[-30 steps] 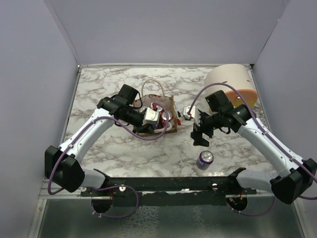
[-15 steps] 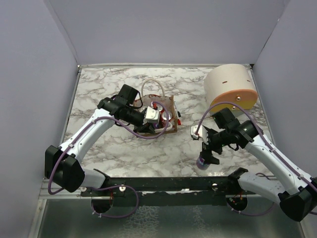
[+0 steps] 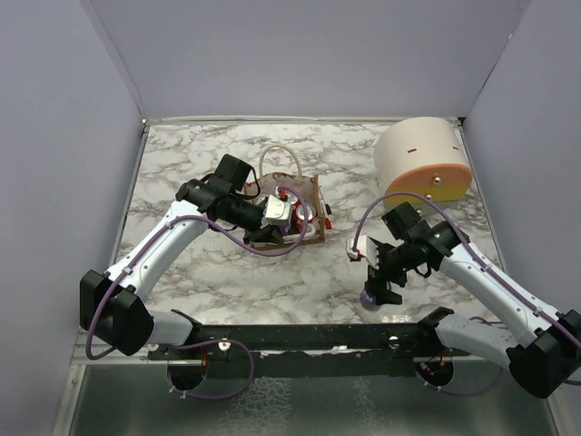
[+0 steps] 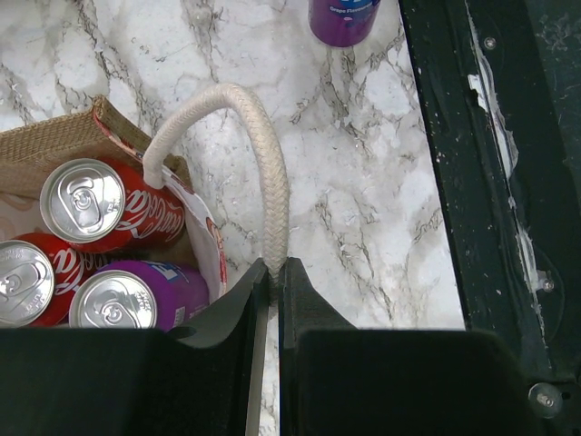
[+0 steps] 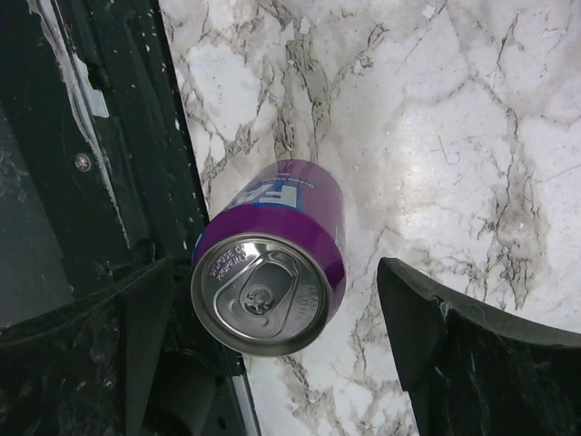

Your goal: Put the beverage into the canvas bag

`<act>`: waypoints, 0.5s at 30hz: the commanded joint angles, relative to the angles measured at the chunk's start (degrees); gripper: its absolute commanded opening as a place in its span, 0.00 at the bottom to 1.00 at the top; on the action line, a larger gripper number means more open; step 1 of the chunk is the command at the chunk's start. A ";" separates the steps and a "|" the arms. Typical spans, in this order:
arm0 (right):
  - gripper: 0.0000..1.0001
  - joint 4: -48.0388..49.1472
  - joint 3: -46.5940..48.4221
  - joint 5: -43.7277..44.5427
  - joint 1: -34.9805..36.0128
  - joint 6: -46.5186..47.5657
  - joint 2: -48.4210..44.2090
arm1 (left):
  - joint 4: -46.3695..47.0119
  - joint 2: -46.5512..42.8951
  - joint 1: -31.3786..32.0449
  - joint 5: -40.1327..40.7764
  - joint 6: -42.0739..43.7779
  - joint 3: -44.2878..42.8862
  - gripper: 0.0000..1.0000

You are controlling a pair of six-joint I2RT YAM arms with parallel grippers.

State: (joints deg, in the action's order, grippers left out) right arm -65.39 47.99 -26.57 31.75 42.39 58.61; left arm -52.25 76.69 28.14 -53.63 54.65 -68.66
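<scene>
The beverage, a purple can (image 5: 270,263), stands upright on the marble near the front rail; it shows as a purple sliver (image 3: 369,297) in the top view and at the top edge (image 4: 343,16) of the left wrist view. My right gripper (image 5: 277,300) is open and straddles the can from above, its fingers apart from the can's sides. The canvas bag (image 3: 304,221) is brown and holds two red cans and a purple one (image 4: 127,295). My left gripper (image 4: 274,265) is shut on the bag's white rope handle (image 4: 268,173), holding it up.
A cream drum-shaped container with an orange rim (image 3: 423,165) stands at the back right. A black rail (image 3: 300,338) runs along the front edge, right beside the can (image 5: 91,136). Grey walls enclose the table on three sides.
My right arm has swung from beside the bag down to the front, and its open gripper now sits over the purple can. The left arm and the bag have not moved.
</scene>
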 commanded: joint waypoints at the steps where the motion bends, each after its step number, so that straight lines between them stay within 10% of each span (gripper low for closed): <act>1: 0.91 1.82 -0.85 1.99 -0.28 1.59 1.89 | 0.11 -2.14 0.07 -1.40 0.83 -0.40 0.00; 15: 0.72 17.22 -2.42 13.08 -0.28 -6.45 4.26 | -0.29 -3.45 0.16 -1.74 1.02 -1.79 0.00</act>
State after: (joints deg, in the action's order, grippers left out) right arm -57.82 45.25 -20.99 31.75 40.21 61.32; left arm -52.05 75.92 28.14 -53.25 54.92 -68.71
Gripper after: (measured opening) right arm 0.744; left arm 0.087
